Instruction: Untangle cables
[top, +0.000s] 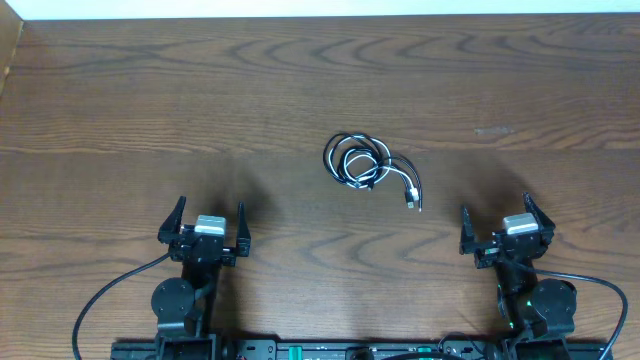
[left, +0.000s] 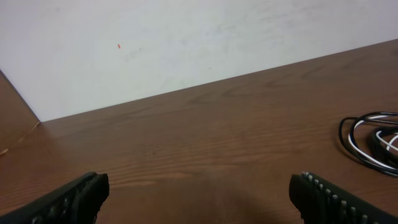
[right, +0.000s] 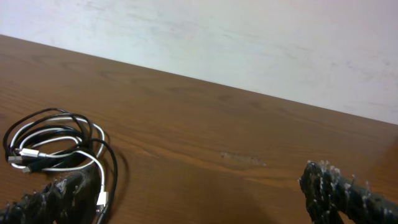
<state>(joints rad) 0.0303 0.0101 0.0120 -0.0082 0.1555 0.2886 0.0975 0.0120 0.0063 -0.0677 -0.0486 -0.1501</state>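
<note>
Along the near edge of the brown wooden table (top: 150, 100), the black left gripper (top: 211, 205) and black right gripper (top: 496, 205) sit with fingers spread wide, holding nothing. Farther out, right of centre, the thin black and white cables (top: 358, 166) lie coiled in one tangle, well apart from both.

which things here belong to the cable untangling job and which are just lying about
For the job: the tangled cables, black and white; left gripper, jaws open; right gripper, jaws open.
Not part of it: the wooden table; the pale wall behind it.
</note>
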